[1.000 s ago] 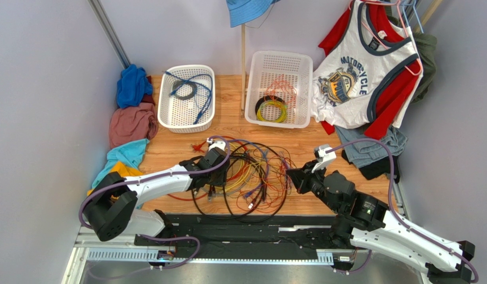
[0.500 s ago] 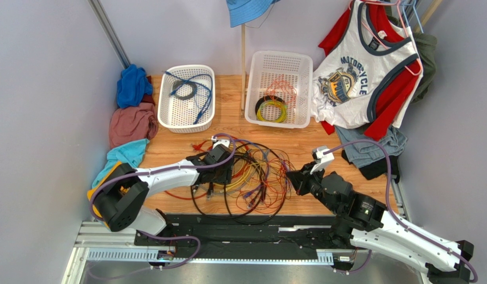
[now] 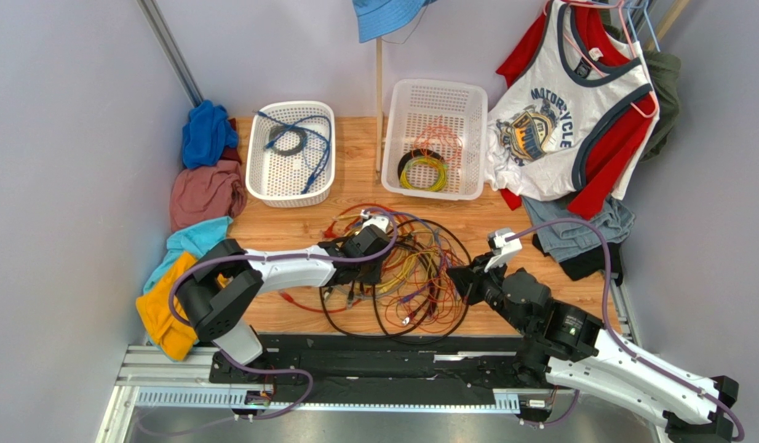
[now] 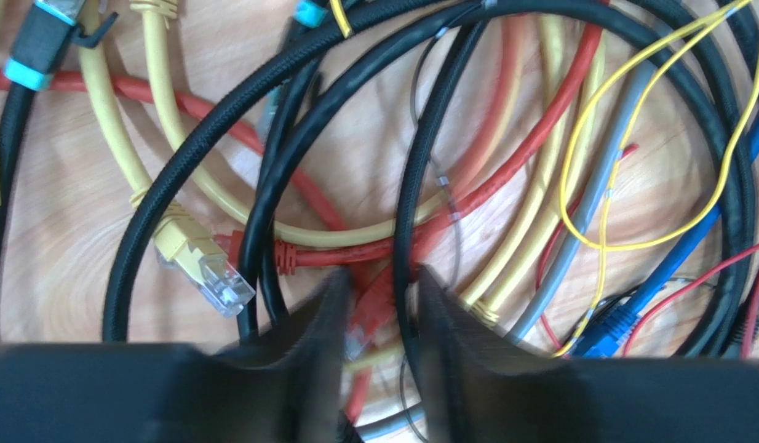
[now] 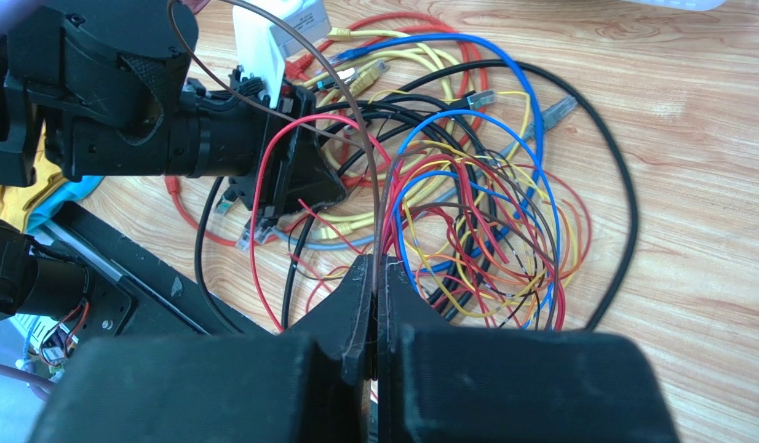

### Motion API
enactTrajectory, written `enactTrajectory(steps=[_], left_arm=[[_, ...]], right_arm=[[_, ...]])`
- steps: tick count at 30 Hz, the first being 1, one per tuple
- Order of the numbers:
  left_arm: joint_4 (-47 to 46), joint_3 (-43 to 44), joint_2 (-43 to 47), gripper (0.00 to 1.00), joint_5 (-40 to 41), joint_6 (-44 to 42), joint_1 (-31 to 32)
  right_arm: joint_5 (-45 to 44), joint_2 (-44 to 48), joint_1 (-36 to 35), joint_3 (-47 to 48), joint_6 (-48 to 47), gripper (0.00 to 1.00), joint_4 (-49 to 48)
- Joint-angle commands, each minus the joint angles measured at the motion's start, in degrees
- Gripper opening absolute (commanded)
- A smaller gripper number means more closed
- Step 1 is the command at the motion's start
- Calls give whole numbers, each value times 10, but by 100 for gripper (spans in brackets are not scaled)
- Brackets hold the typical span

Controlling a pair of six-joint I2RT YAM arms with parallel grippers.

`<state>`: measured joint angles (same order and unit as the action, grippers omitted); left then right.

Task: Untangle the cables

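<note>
**Tangle dragged right as left arm reaches in**

Since a second ago the cables (image 3: 413,277) have slid to the right across the table (image 3: 355,198), and the left arm has stretched further right with them; the right arm has barely shifted.

The cables lie in one loose heap on the wood, near the front edge and between the two arms: black loops on the outside, with yellow, red, blue and orange strands crossing inside.

The left gripper (image 4: 380,295) is down in the left part of the heap with its jaws part open. A red plug (image 4: 374,309) and a black cable (image 4: 412,185) lie between the fingers; whether they are pinched cannot be told.

The right gripper (image 5: 375,272) sits at the heap's right edge, closed tight. A thin brown wire (image 5: 378,185) runs up out of its fingertips and arcs over toward the left arm.

Behind the heap stand two white baskets. The left basket (image 3: 256,166) holds blue cable and a small dark coil. The right basket (image 3: 429,194) holds a yellow-and-black coil. Clothes (image 3: 206,189) are piled on the left, and a shirt (image 3: 559,120) hangs on the right.
</note>
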<state>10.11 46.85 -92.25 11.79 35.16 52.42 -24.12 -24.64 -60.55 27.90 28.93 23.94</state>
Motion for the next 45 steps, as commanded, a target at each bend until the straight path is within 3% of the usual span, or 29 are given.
enactTrajectory(steps=[1, 6, 8, 15, 18, 29, 33, 36, 39, 45], left_arm=[[6, -20, -52, 19, -41, 9, 4], [6, -46, -16, 0, -26, 19, 8], [22, -57, 21, 0, -8, 18, 11], [72, -74, 303, 0, 36, 10, 13], [106, -57, 375, 0, 61, 4, 13], [158, 36, 403, 0, 95, -32, 12], [177, 98, 374, 0, 109, -61, 12], [189, 131, 365, 0, 121, -80, 12], [192, 140, 363, 0, 132, -93, 11], [185, 134, 361, 0, 121, -98, -3]], right_arm=[[-6, 7, 3, -4, 7, 0, -13], [-4, 9, 2, -7, 9, 0, -12], [-5, 9, 2, -8, 8, 0, -13], [3, -5, 1, -15, 7, 0, -35], [13, -24, 2, -25, 8, 0, -56], [56, -181, 2, -28, -8, 1, -176], [42, -250, 2, 67, -30, 40, -105], [9, -227, 2, 86, -28, 57, -68], [-6, -180, 2, 97, -27, 65, -35], [5, -118, 2, 101, -27, 67, -15]])
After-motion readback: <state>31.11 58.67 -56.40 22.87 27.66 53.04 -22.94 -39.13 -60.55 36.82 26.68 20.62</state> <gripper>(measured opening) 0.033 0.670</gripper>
